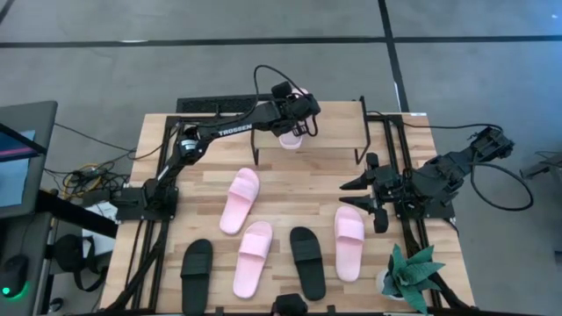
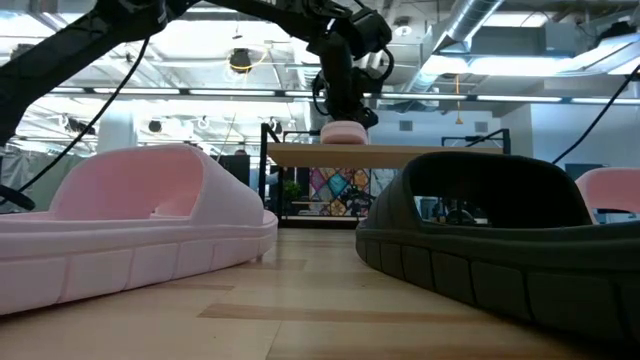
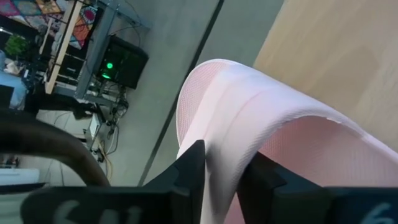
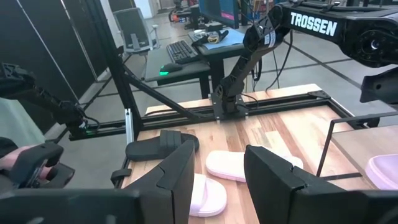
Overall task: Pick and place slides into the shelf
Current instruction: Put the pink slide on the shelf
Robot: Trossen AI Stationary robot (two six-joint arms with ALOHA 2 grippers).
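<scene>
My left gripper (image 1: 297, 118) reaches over the shelf (image 1: 334, 132) at the table's far middle and is shut on a pale pink slide (image 1: 290, 139). In the low view this slide (image 2: 343, 131) seems to sit on the shelf's top board (image 2: 420, 155) under the gripper (image 2: 345, 108). Five slides lie sole-down on the table: pink ones (image 1: 240, 200), (image 1: 253, 257), (image 1: 349, 241) and black ones (image 1: 197, 270), (image 1: 307, 262). My right gripper (image 1: 362, 197) waits open at the table's right, touching nothing. My left gripper pinches the pink slide's wide strap (image 3: 225, 140) between its two fingers (image 3: 193, 168), one finger under the strap's arch and one outside it. The fingers come from above, pointing more sideways than down. The slide seems to rest on the shelf's board (image 3: 336, 50).
A potted plant (image 1: 413, 276) stands at the near right corner. Black frame rails (image 1: 399, 140) run along both table sides. The shelf's thin black legs (image 1: 360, 145) stand on the table. The low view has a pink slide (image 2: 130, 220) and a black one (image 2: 510, 240) close to the camera.
</scene>
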